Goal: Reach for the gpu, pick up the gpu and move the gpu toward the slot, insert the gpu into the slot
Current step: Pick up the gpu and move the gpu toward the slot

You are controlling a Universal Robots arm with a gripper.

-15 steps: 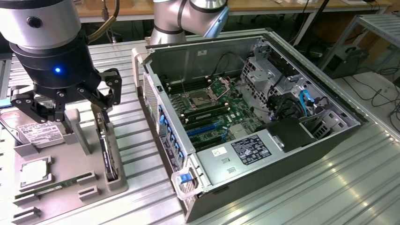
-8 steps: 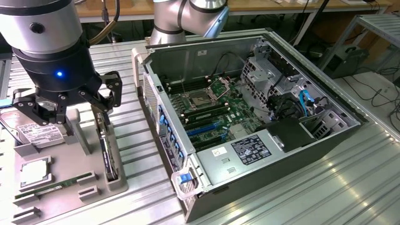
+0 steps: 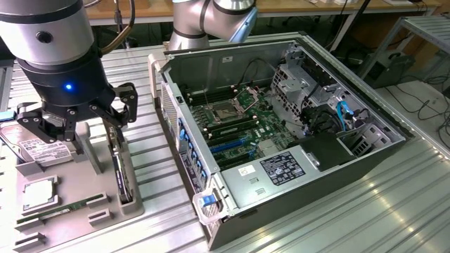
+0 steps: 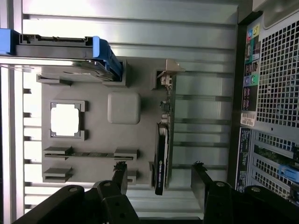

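Spanning the exterior view, a ribbed metal worktop (image 3: 338,211) carries an open computer case (image 3: 295,105) and a grey tray (image 3: 77,184); wooden benches and cables lie behind. The gripper (image 3: 77,126) hangs over the tray, fingers (image 3: 121,108) spread. The slot (image 3: 228,145) lies inside the case. In the wrist view, the gpu (image 4: 162,140) stands on edge in the tray, between the fingers, untouched.

Jaws spread, the pincer (image 3: 80,125) hovers above the gpu (image 3: 124,176) standing edgewise in a grey tray (image 3: 79,176).
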